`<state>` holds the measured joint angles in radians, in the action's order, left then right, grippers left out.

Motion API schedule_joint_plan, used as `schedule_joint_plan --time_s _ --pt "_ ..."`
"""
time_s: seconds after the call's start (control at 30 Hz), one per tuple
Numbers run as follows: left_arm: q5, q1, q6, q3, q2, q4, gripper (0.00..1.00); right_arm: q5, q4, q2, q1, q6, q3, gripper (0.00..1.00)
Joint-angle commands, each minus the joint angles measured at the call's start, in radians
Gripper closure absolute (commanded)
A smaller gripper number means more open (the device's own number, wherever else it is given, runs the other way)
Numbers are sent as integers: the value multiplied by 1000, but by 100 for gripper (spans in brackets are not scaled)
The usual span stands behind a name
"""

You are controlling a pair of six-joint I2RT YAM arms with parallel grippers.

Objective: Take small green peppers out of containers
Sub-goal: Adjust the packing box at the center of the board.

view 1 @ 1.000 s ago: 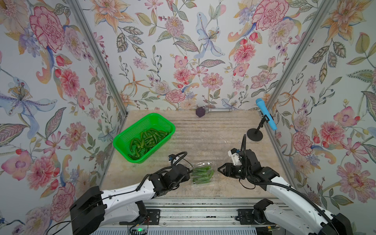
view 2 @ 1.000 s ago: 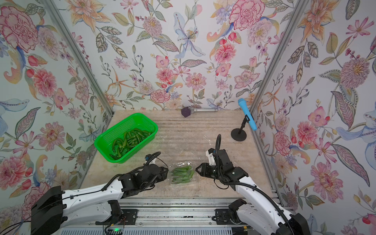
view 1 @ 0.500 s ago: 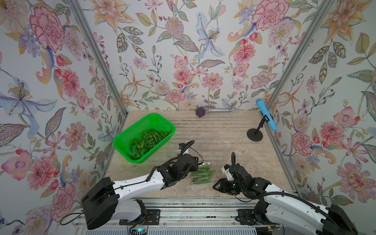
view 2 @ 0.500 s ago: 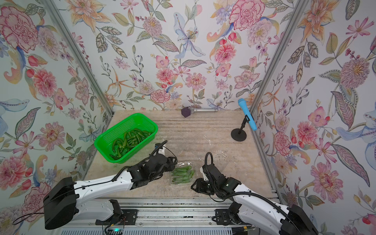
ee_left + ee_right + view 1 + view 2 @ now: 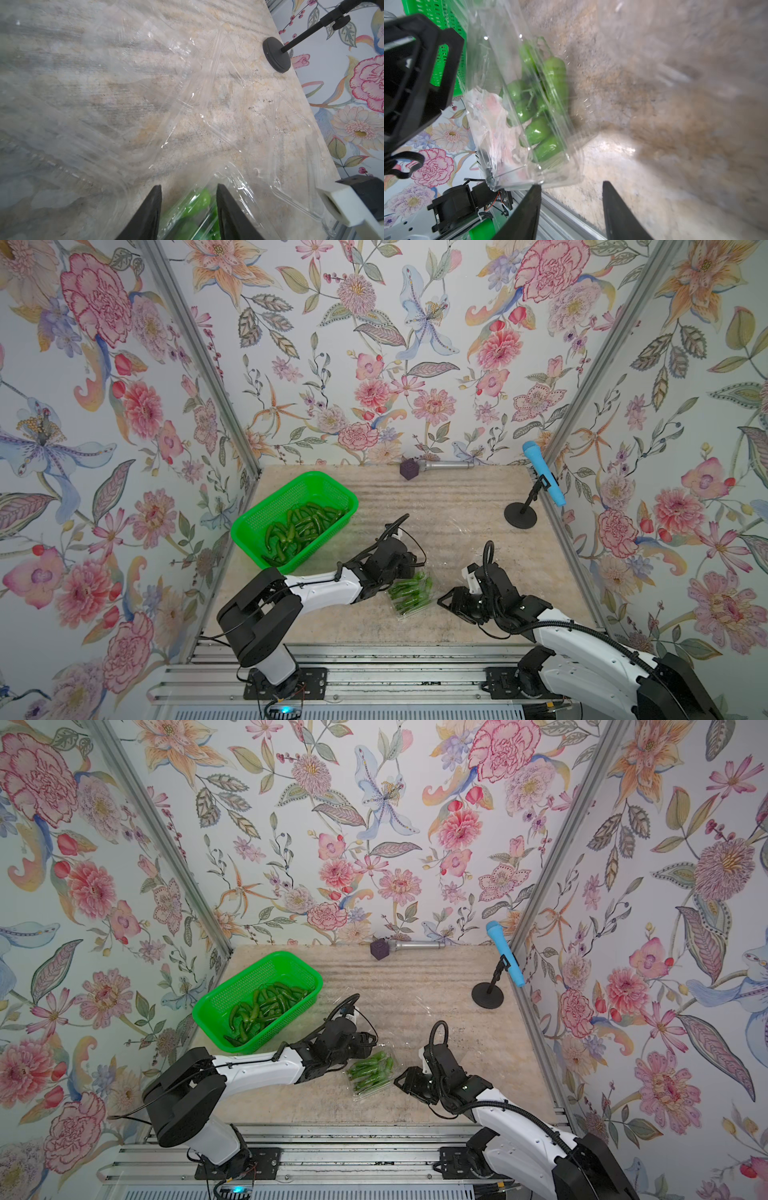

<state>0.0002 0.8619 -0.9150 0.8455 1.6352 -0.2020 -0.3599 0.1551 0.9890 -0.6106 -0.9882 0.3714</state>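
Note:
A clear container (image 5: 412, 594) (image 5: 371, 1073) holding several small green peppers (image 5: 545, 99) lies near the table's front middle. My left gripper (image 5: 409, 569) (image 5: 188, 190) is open at the container's far end, and its two fingers straddle that end, with peppers (image 5: 199, 200) showing through the plastic between them. On the container's right, low over the table, my right gripper (image 5: 445, 600) (image 5: 571, 187) is open with only bare tabletop between its fingers. The container's corner lies by one fingertip (image 5: 536, 188). More peppers (image 5: 301, 524) lie in the green basket (image 5: 266, 512).
Empty clear containers (image 5: 199, 87) (image 5: 295, 145) lie open on the table behind the full one. A blue microphone (image 5: 542, 472) on a black stand (image 5: 519, 516) is at the back right. A purple-headed silver microphone (image 5: 432, 466) lies along the back wall. The metal rail (image 5: 374, 649) borders the front edge.
My left gripper has moved right and back, from beside the container to astride its far end. The right gripper dropped toward the front edge and came in closer to the container.

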Motion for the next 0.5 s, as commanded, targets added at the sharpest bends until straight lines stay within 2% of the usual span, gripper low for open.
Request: schedule_joint_plan --time_s 0.0,0.23,0.47 --pt "47 -18 16 34 24 33 55 -25 -59 52 32 3 33 50" --pt "115 -18 -54 -38 -11 -17 55 -76 -133 250 90 63 153 50" --pt "144 -13 -174 -93 -58 -28 57 -96 -89 416 163 167 333 50"
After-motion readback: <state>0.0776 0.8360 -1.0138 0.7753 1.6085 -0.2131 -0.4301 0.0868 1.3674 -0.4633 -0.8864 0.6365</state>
